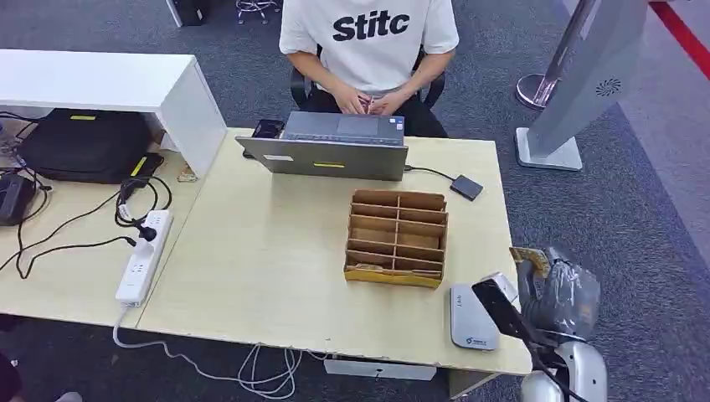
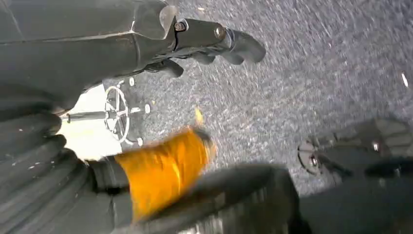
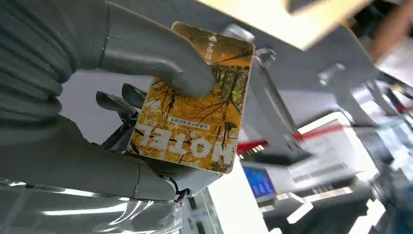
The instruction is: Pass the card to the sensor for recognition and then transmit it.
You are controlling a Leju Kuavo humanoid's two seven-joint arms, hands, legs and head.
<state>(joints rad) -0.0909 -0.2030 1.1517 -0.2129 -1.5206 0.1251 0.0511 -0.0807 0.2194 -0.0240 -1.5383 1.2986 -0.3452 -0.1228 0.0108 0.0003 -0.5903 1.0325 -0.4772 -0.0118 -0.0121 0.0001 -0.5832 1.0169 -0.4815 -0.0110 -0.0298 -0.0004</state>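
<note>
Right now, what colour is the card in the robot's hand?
Orange-yellow with dark tree branches; the card shows best in the right wrist view.

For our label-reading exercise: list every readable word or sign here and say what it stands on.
"Stitc": the person's white T-shirt.
"HOTEL": the orange card, seen upside down, pinched by the right hand.
Small print lines on the card: too small to read.
Mark on the grey sensor: unreadable.
</note>
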